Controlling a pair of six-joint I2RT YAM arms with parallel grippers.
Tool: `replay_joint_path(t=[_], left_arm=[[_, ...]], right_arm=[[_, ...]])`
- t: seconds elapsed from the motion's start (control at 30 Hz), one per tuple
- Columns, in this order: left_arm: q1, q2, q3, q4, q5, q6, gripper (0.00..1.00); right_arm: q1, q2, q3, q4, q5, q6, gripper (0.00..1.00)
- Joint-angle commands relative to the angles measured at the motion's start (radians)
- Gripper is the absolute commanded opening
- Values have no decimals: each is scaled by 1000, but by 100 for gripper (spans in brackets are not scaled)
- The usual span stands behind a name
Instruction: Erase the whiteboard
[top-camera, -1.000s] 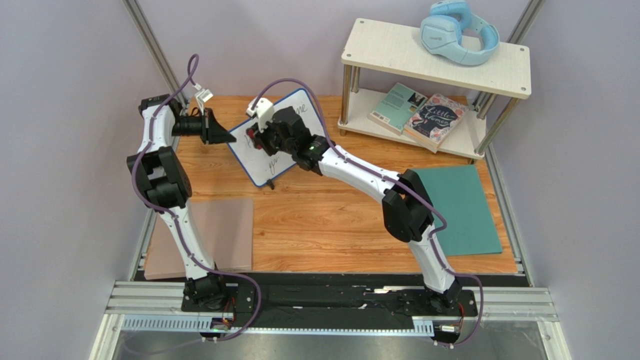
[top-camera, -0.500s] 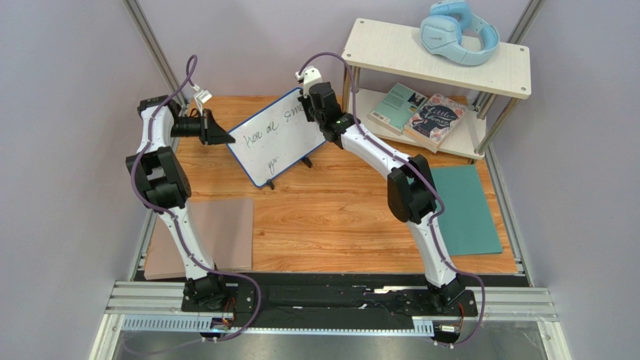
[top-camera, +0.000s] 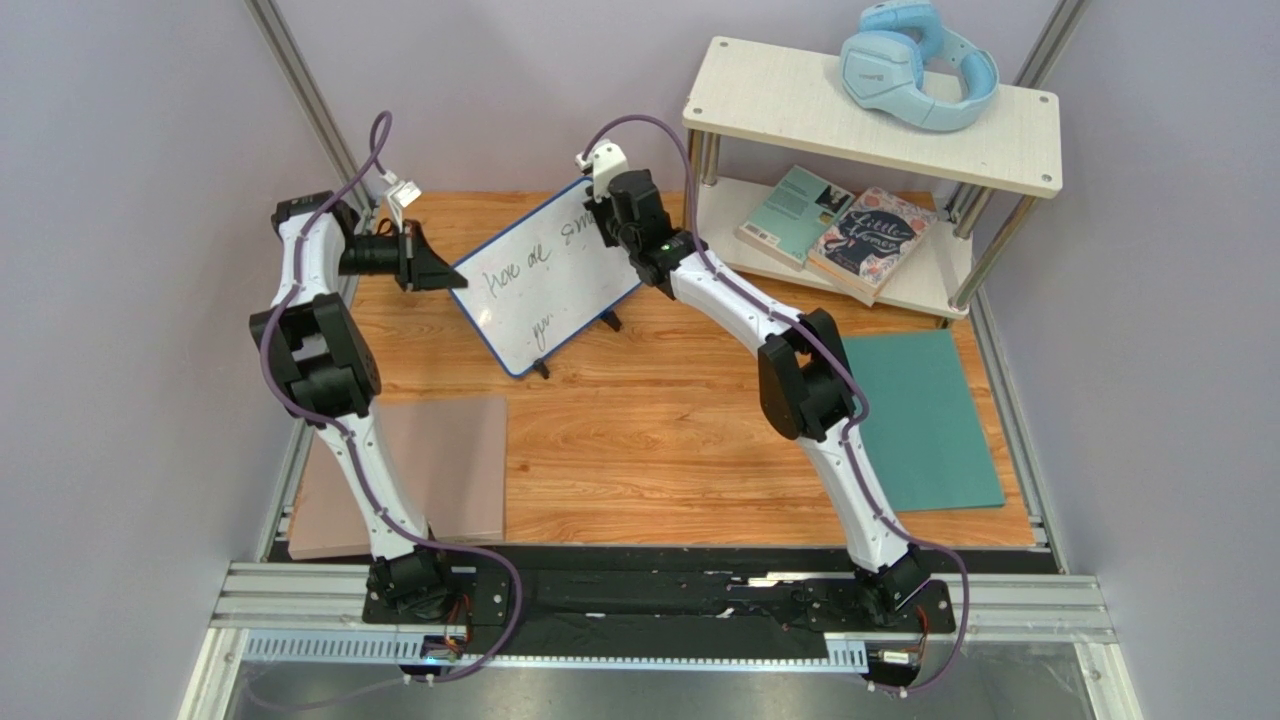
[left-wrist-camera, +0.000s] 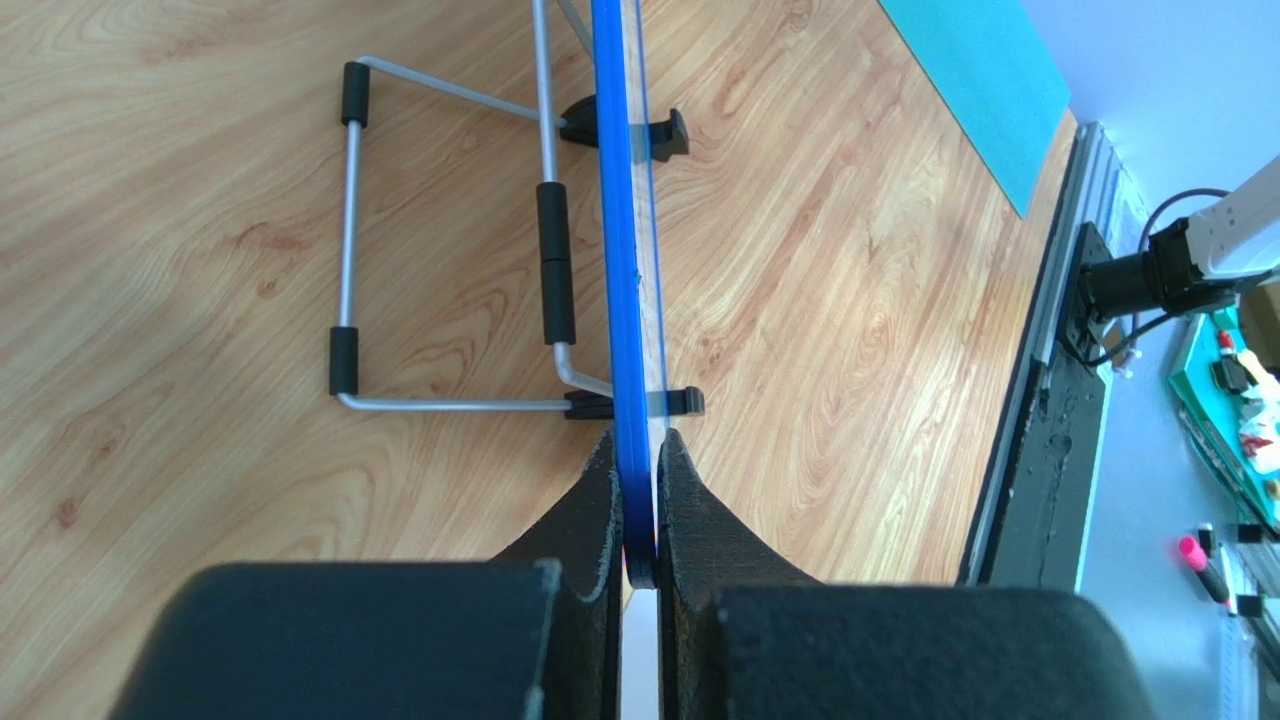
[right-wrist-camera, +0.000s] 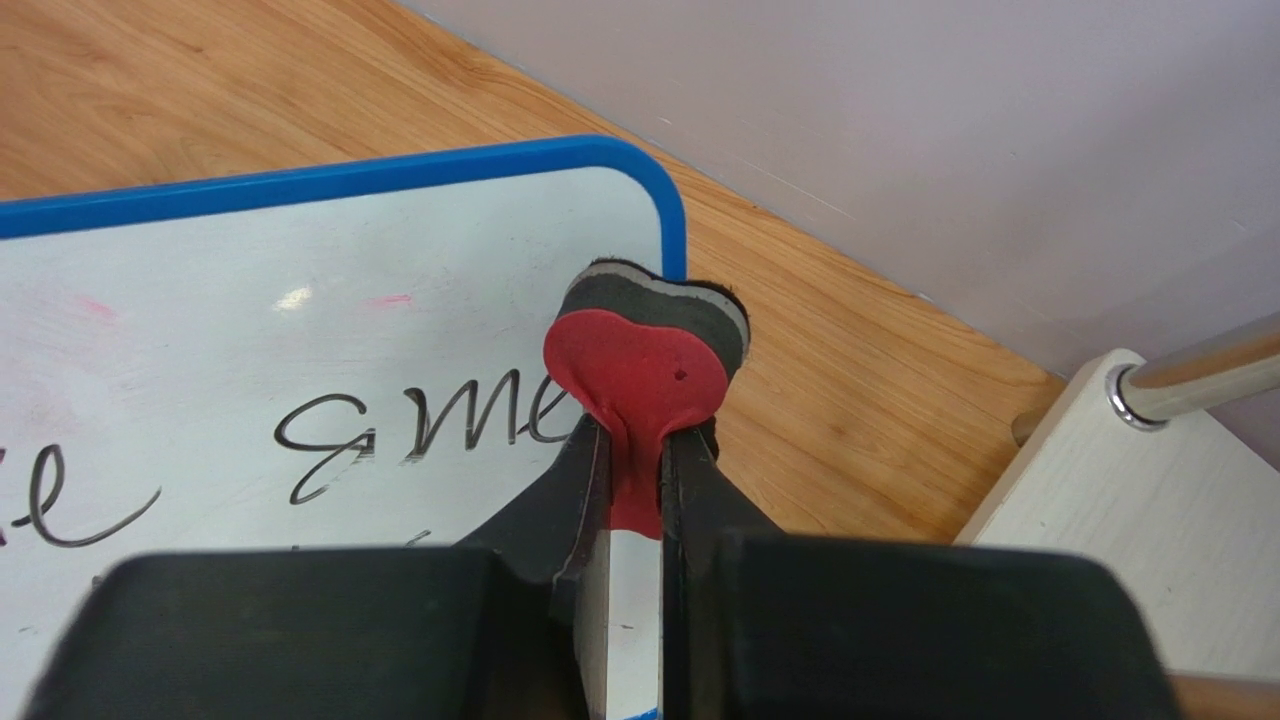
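The whiteboard (top-camera: 549, 278) stands tilted on its wire stand at the back middle of the table, blue-framed, with black handwriting on it. My left gripper (top-camera: 446, 276) is shut on the board's left edge; in the left wrist view the blue frame (left-wrist-camera: 624, 270) runs straight out from between the pads (left-wrist-camera: 594, 503). My right gripper (top-camera: 604, 210) is shut on a red eraser (right-wrist-camera: 643, 360) with a grey-black felt base. The eraser sits at the board's top right corner (right-wrist-camera: 451, 285), just right of the written word.
A white two-tier shelf (top-camera: 879, 113) stands at back right with blue headphones (top-camera: 917, 63) on top and two books (top-camera: 842, 225) below. A teal mat (top-camera: 924, 420) lies at right, a pinkish-brown mat (top-camera: 451, 465) at front left.
My right gripper moved from the board's middle up and right to its top right corner, uncovering the writing. The left gripper and the board stayed put.
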Motion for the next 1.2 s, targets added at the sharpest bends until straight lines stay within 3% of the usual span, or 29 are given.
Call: replay_joint_path(t=[0.0,0.3,0.83,1.17], left_arm=[[-21,-23,11,-290,-61,146,0],[-28,-20,8,-301,-69,160,0],[-30,-15,8,-301,-38,152,0],[-31,-20,0,-301,-24,151,0]], right_arm=[[28,43,58,-21,-157,-10,0],[68,95,178,-148,-284,-18,0],[220,112,124,-186,-314,-35,0],[290,135,133,-159,-326,54,0]])
